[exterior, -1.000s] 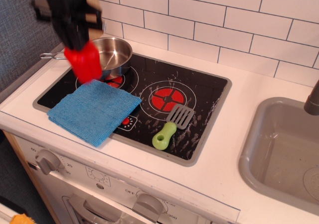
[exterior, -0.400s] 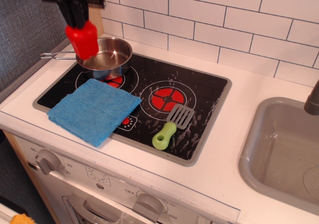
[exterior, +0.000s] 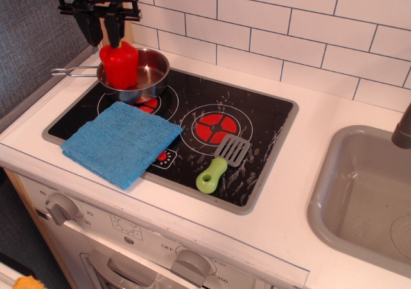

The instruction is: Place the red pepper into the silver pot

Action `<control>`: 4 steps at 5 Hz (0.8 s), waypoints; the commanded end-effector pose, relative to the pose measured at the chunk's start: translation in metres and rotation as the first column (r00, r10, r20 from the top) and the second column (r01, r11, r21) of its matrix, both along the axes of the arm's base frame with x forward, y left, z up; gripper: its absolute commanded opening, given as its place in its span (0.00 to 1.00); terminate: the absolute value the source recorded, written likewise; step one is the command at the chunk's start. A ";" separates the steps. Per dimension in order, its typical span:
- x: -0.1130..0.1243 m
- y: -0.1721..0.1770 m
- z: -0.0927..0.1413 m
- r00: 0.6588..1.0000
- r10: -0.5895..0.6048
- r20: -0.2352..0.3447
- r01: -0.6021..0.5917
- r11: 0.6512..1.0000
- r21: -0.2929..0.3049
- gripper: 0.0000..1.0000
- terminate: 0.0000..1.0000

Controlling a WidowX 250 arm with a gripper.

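The red pepper (exterior: 119, 65) stands upright inside the silver pot (exterior: 151, 65), against its left side. The pot sits on the back left burner of the black stovetop (exterior: 257, 115), with its thin wire handle (exterior: 72, 71) pointing left. My gripper (exterior: 103, 38) hangs just above the pepper. Its two dark fingers (exterior: 90, 29) are apart with a gap showing between them, and they no longer clamp the pepper. The right fingertip is at the pepper's top.
A blue cloth (exterior: 120, 142) lies on the stove's front left. A spatula with a green handle (exterior: 220, 162) lies at the stove's front right. A grey sink (exterior: 363, 192) is at the right. A white tiled wall runs behind.
The gripper carried the pepper up and back from above the cloth's edge to over the pot. The pepper now sits lower, in the pot, and the fingers have spread.
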State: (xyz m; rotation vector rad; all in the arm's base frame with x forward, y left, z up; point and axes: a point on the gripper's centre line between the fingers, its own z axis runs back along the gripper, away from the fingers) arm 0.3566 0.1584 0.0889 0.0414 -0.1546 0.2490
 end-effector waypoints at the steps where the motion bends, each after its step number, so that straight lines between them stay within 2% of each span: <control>1: 0.000 -0.019 0.055 0.991 -0.063 0.122 0.057 0.997 0.052 1.00 0.00; 2: -0.009 -0.040 0.067 0.984 -0.115 0.139 0.111 0.993 0.039 1.00 0.00; 3: -0.017 -0.055 0.056 0.974 -0.197 0.110 0.198 0.980 0.002 1.00 0.00; 4: -0.017 -0.066 0.037 0.956 -0.290 0.040 0.290 0.957 0.015 1.00 0.00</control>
